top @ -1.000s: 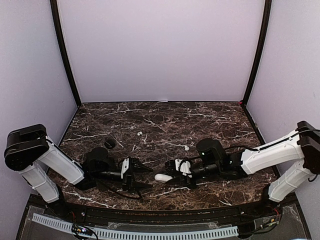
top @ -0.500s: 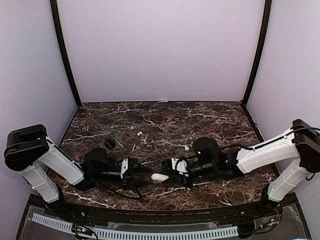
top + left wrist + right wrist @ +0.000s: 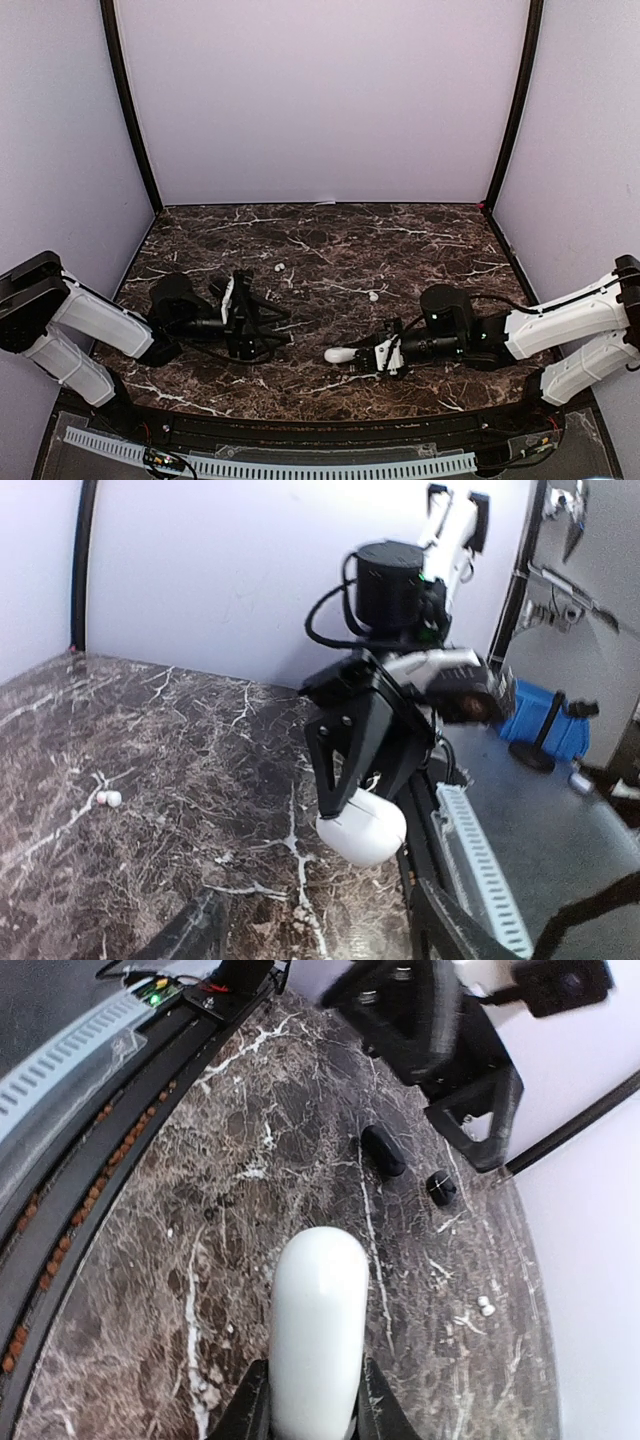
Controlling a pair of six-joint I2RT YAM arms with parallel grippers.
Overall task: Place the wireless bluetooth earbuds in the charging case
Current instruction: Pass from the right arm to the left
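Note:
My right gripper (image 3: 362,358) is shut on a white oval charging case (image 3: 338,354), closed, held low over the marble table near its front edge. In the right wrist view the case (image 3: 318,1330) sticks out between both fingers. My left gripper (image 3: 275,327) is open and empty, left of the case and apart from it; its fingers (image 3: 195,935) frame the case (image 3: 362,825) in the left wrist view. One tiny white earbud (image 3: 280,267) lies mid-table, another (image 3: 373,296) lies further right. The first also shows in the right wrist view (image 3: 485,1306), the second in the left wrist view (image 3: 107,798).
Two small black pieces lie on the table by my left gripper: an oval one (image 3: 383,1150) and a round one (image 3: 440,1188). The table's front edge with a white cable rail (image 3: 270,466) runs just below both arms. Purple walls close the back and sides.
My left gripper has pulled back to the left and away from the case. My right gripper has moved a little right with the white case still in it.

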